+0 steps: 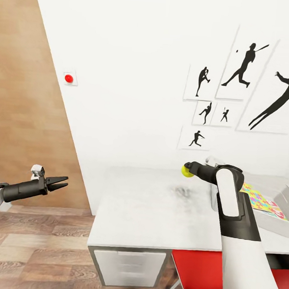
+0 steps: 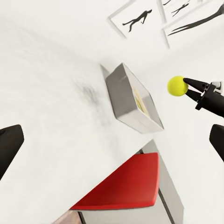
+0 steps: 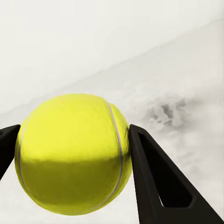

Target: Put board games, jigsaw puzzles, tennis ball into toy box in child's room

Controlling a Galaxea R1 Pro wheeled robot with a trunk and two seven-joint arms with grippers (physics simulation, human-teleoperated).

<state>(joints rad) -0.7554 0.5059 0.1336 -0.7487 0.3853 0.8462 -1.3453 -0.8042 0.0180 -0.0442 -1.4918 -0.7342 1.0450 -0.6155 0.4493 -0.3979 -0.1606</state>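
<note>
right hand [image 1: 190,170] clamps tennis ball [image 1: 186,171] | left hand [image 1: 62,183] wide open, holds nothing | no legible writing

Yellow-green tennis ball [image 1: 186,171], pale curved seam across it. Black fingers [image 3: 158,182] on right gripper [image 1: 190,170]; black left gripper [image 1: 59,182] w/ white arm segments. Pale grey table [image 1: 148,205], white drawers, dark smudge on top. Grey toy box [image 2: 122,100]; jigsaw puzzle [image 1: 261,200] inside in pink, yellow, blue, green. Red chair [image 1: 195,274]. White wall w/ black silhouette prints [image 1: 244,65], red button [image 1: 69,78]. Brown wood floor [image 1: 32,248].
</note>
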